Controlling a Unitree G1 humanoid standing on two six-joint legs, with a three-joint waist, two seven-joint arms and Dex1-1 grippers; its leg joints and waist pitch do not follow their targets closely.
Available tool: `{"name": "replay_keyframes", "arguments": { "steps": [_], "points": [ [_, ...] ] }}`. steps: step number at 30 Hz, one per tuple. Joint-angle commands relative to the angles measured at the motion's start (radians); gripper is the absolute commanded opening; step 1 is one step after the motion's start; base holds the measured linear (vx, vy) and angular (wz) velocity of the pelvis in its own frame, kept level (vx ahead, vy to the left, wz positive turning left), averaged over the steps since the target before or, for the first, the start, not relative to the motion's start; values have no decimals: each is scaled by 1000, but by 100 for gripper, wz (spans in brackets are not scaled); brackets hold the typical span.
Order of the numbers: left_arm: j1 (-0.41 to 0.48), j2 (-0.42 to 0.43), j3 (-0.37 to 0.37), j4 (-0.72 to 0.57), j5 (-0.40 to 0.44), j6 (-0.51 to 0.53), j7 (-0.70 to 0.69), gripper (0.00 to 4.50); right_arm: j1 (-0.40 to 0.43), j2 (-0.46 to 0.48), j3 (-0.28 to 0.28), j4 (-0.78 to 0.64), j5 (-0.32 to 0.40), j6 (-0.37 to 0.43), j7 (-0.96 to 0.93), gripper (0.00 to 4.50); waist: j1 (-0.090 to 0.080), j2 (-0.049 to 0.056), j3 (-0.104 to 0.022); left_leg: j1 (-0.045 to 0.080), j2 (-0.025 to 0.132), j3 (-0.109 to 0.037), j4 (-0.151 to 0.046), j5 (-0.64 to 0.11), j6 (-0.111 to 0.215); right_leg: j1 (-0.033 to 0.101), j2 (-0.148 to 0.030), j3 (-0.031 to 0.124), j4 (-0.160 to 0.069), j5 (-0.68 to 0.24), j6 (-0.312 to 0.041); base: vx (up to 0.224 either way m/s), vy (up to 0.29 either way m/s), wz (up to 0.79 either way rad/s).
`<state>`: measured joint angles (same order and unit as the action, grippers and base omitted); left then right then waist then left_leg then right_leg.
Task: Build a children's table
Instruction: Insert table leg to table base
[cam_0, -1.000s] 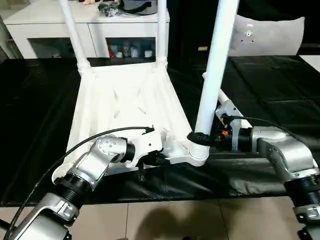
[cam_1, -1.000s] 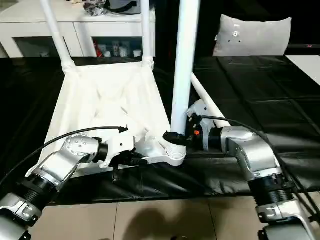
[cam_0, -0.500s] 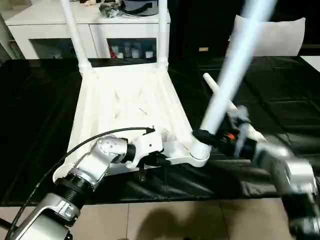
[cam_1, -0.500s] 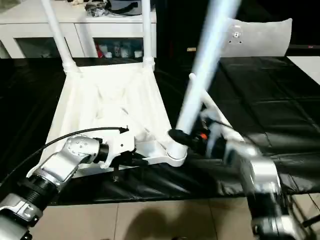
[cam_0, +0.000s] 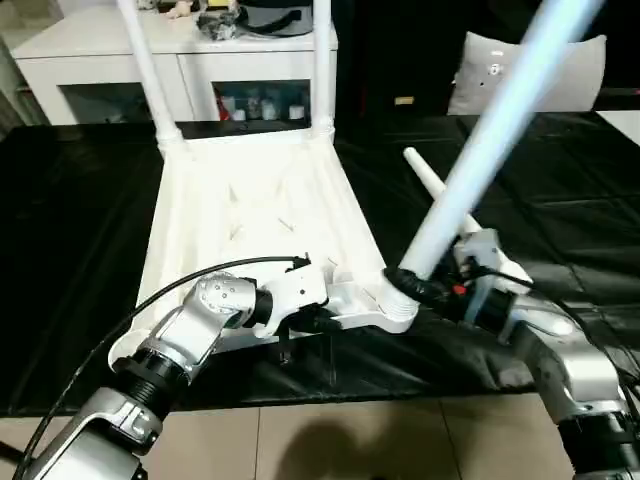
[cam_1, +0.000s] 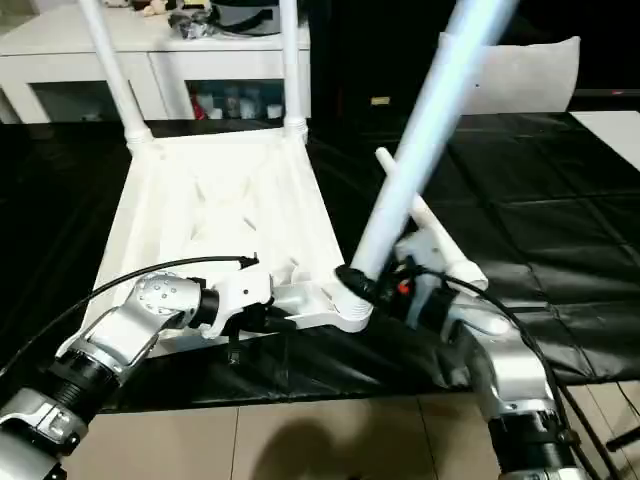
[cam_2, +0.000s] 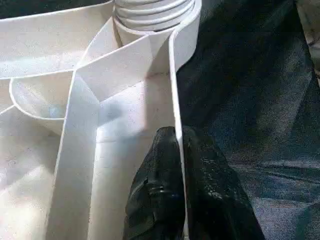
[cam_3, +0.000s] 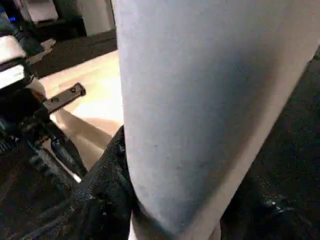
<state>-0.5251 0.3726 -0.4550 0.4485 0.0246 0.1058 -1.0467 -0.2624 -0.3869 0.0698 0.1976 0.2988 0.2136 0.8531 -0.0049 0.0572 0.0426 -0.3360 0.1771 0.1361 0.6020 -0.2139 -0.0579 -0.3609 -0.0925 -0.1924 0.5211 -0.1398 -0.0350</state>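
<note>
1. The left arm reaches in from the lower left, silver forearm angled up toward the middle.
2. The left hand (cam_2: 177, 200) is pinched tight, its black fingers (cam_2: 155, 195) pressed together.
3. The right arm comes in from the lower right.
4. The right hand (cam_0: 405, 283) is clamped, fingers partly spread.

We are seeing even indoor light glaring off the white tabletop (cam_0: 250, 215), while the tilted leg (cam_0: 500, 130) is smearing with motion blur.

A leaning leg (cam_0: 480, 160) and a loose leg (cam_0: 440, 195) crowd the tabletop's (cam_0: 250, 220) right side.
</note>
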Motion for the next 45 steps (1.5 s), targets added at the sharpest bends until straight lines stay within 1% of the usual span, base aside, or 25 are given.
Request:
{"name": "replay_keyframes", "arguments": {
  "steps": [1, 2, 3, 4, 5, 6, 7, 8, 9, 10, 11, 12, 13, 15, 17, 20, 23, 30, 33, 35, 36, 37, 38, 40, 45],
  "points": [
    [-7, 13, -4, -13, 23, -25, -12, 0, 38, -32, 48, 77, -101, 44, -13, 189, -19, 3, -29, 15, 51, -32, -78, -554, 6, 25, -65, 6, -117, -701, 72, 0, 0, 0],
    [-7, 17, -6, -15, 24, -26, -16, 0, 33, -37, 60, 72, -96, 52, 4, 188, -27, 20, -21, 14, 84, -49, -112, -689, -9, 44, -62, 12, -85, -637, 55, 0, 0, 0],
    [-7, 17, -6, -15, 24, -26, -16, 0, 33, -37, 60, 72, -96, 52, 4, 188, -27, 20, -21, 14, 84, -49, -112, -689, -9, 44, -62, 12, -85, -637, 55, 0, 0, 0],
    [-10, 20, -7, -11, 26, -30, -22, 0, 28, -44, 74, 72, -95, 55, 25, 188, -18, 19, -18, -10, 109, -65, -156, -808, -37, 65, -62, 64, -3, -510, 5, 0, 0, 0],
    [-12, 22, -7, -9, 28, -32, -25, 0, 25, -51, 85, 76, -93, 52, 39, 188, -13, 14, -16, -4, 101, -60, -154, -819, -46, 57, -65, 73, -6, -519, -4, 0, 0, 0],
    [-18, 23, -8, -3, 30, -37, -30, 0, 19, -56, 95, 81, -93, 54, 50, 188, -16, -9, -17, 36, 47, -37, -98, -710, -40, 3, -85, 72, -76, -704, 9, 0, 0, 0],
    [-23, 24, -9, 3, 32, -41, -33, 0, 13, -59, 102, 87, -95, 54, 58, 188, -15, -18, -11, 64, -6, -10, -24, -505, -9, -29, -101, 33, -140, -900, 46, 58, -42, 1],
    [-30, 25, -9, 11, 34, -46, -37, 0, 6, -62, 109, 96, -99, 53, 67, 188, -18, -16, -14, 57, -11, -6, -11, -438, 8, -17, -103, 17, -148, -927, 67, 58, -42, 1],
    [-45, 26, -10, 28, 37, -57, -44, 0, -10, -63, 119, 111, -102, 57, 82, 188, -20, 2, -18, 42, 11, -15, -31, -427, 17, 12, -96, -3, -145, -864, 84, 0, 0, 0],
    [-45, 26, -10, 28, 37, -57, -44, 0, -10, -63, 119, 111, -102, 57, 82, 188, -30, 15, -22, 18, 45, -40, -65, -503, 2, 40, -81, -7, -116, -737, 78, 82, 8, 0],
    [-62, 26, -11, 49, 40, -67, -50, 0, -26, -62, 127, 127, -105, 60, 95, 188, -26, 24, -26, 4, 85, -60, -102, -589, -4, 58, -80, 27, -70, -580, 39, 82, 8, 0],
    [-69, 26, -11, 58, 42, -71, -52, 0, -31, -61, 129, 132, -104, 63, 101, 188, -25, 24, -22, 0, 92, -63, -112, -631, -12, 56, -79, 35, -58, -548, 24, 60, 0, 9],
    [-102, 27, -10, 101, 49, -91, -59, 0, -54, -60, 141, 153, -105, 72, 126, 188, -19, 11, -25, 19, 74, -50, -100, -629, -25, 36, -89, 46, -71, -577, 2, 0, 0, 0],
    [-136, 29, -10, 141, 57, -108, -64, 0, -71, -60, 153, 164, -102, 85, 154, 188, -20, -5, -24, 17, 41, -34, -76, -516, -18, 29, -100, 40, -95, -689, 1, 0, 0, 0],
    [-150, 29, -9, 159, 59, -115, -66, 0, -77, -61, 160, 166, -102, 88, 165, 188, -17, -1, -26, -4, 47, -39, -79, -453, -5, 43, -100, 38, -92, -688, 15, 0, 0, 0],
    [-174, 34, -2, 192, 63, -128, -68, 0, -92, -59, 179, 163, -97, 103, 182, 188, -13, 3, -35, -13, 61, -41, -88, -405, 4, 45, -98, 56, -72, -551, -35, 0, 0, 0],
    [-173, 36, 0, 197, 64, -131, -70, 0, -98, -55, 182, 164, -90, 111, 184, 188, -7, 3, -40, -16, 68, -38, -94, -369, 11, 48, -99, 70, -55, -444, -90, 0, 0, 0],
    [-151, 31, 8, 203, 47, -140, -92, 0, -110, -30, 165, 181, -75, 127, 179, 188, 5, -6, -49, -20, 67, -25, -89, -250, 40, 55, -98, 86, -35, -335, -143, 0, 0, 0],
    [-96, 28, 31, 134, 16, -75, -80, 0, -96, -11, 158, 149, -102, 193, 76, 188, 5, -11, -45, -21, 70, -24, -92, -247, 37, 54, -98, 86, -36, -368, -136, 0, 0, 0],
    [-78, 26, 42, 109, 10, -47, -61, 0, -90, 1, 152, 140, -113, 215, 26, 188, 1, -9, -42, -17, 69, -24, -95, -278, 20, 50, -96, 86, -40, -426, -119, 0, 0, 0],
    [-34, 6, 70, 38, -16, 51, -11, 0, -79, 32, 126, 126, -121, 260, -68, 188, -9, -11, -39, -18, 72, -26, -100, -303, 1, 52, -98, 89, -37, -463, -112, 0, 0, 0],
    [-34, 6, 70, 38, -16, 51, -11, 0, -79, 32, 126, 126, -121, 260, -68, 188, -11, -12, -31, -23, 67, -28, -101, -324, 1, 49, -98, 84, -44, -511, -96, 0, 0, 0],
    [-8, -9, 80, -7, -26, 104, 19, 0, -77, 47, 116, 126, -129, 266, -110, 188, -16, -13, -32, -7, 60, -23, -95, -377, -9, 36, -95, 83, -59, -603, -62, 0, 0, 0],
    [22, -33, 85, -62, -27, 170, 63, 0, -85, 75, 98, 140, -143, 275, -177, 188, -22, -12, -28, 5, 53, -24, -90, -424, -12, 23, -94, 77, -73, -691, -24, 0, 0, 0],
    [38, -137, 79, -153, 2, 293, 180, 0, -165, 173, 35, 269, -162, 288, -373, 188, -29, -6, -31, 11, 54, -27, -94, -470, -16, 18, -89, 74, -79, -645, -23, 0, 0, 0]
  ]
}}
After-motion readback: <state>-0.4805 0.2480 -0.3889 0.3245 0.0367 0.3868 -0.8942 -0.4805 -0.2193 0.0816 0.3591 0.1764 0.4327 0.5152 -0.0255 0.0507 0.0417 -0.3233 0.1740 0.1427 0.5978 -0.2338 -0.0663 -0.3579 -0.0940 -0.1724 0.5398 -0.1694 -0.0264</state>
